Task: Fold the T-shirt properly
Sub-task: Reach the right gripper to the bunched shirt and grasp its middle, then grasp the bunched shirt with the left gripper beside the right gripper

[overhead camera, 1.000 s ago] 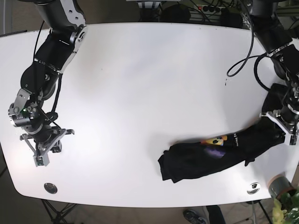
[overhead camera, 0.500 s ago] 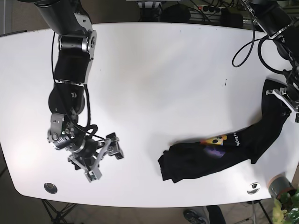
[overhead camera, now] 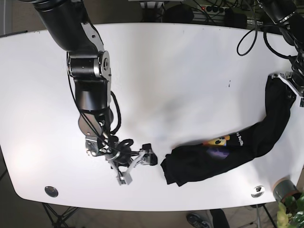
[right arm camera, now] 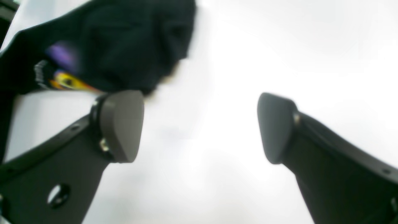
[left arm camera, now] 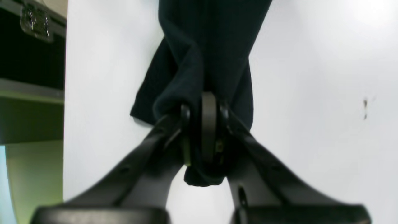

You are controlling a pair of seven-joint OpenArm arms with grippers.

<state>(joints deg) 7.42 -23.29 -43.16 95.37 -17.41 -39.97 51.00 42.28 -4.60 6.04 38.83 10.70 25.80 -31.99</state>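
A black T-shirt point(overhead camera: 247, 142) with a yellow and purple print point(overhead camera: 218, 142) lies in a long bunched band from the table's lower middle to its right edge. At that right end my left gripper point(overhead camera: 286, 81) is shut on the fabric. The left wrist view shows its fingers point(left arm camera: 209, 124) pinched on a fold of the dark T-shirt point(left arm camera: 211, 46). My right gripper point(overhead camera: 137, 168) stands open just left of the shirt's crumpled lower end. In the right wrist view the right gripper point(right arm camera: 199, 124) holds nothing, and the T-shirt point(right arm camera: 124, 46) lies just beyond its left finger.
The white table point(overhead camera: 180, 71) ends close to the left gripper on the right. Two metal discs point(overhead camera: 51, 191) point(overhead camera: 258, 191) sit near the front edge. A grey can point(overhead camera: 284, 188) and a plant stand off the front right corner. A small dark mark point(overhead camera: 229, 84) dots the table.
My right arm has swung from the table's left side across to the shirt's lower end. My left gripper has drawn the shirt's right end farther back, stretching the band.
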